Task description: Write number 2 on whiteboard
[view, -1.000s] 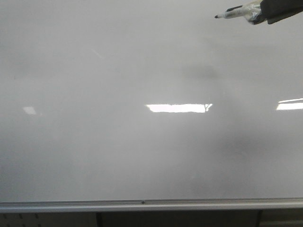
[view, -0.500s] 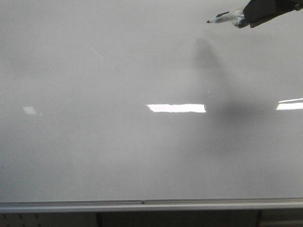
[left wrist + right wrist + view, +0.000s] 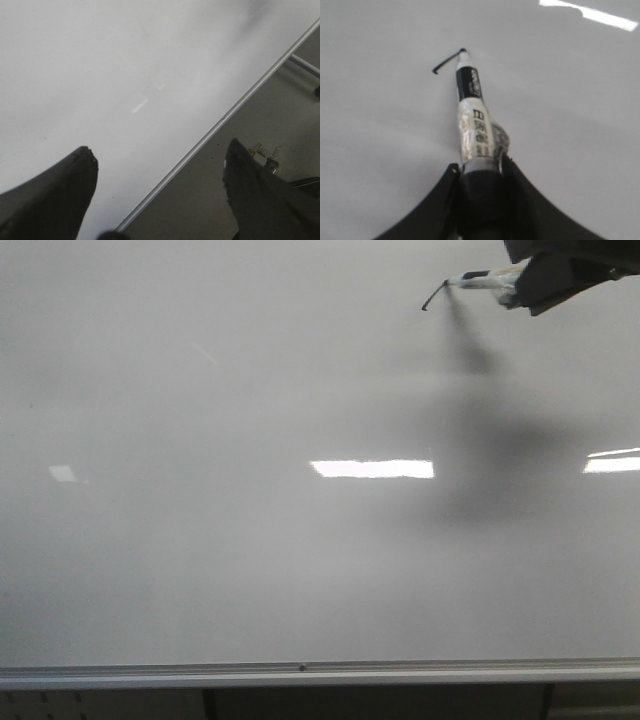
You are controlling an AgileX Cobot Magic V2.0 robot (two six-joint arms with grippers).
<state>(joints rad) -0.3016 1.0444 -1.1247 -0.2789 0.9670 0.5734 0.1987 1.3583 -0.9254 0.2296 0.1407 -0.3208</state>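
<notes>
The right fingers are clenched on the marker, whose tip now touches the whiteboard at about one o'clock in the front view. Half a second ago the tip hung clear over a blank surface; now a short black stroke trails from it, likely the first curve of the 2. The left fingers are released and idle near the rail.
</notes>
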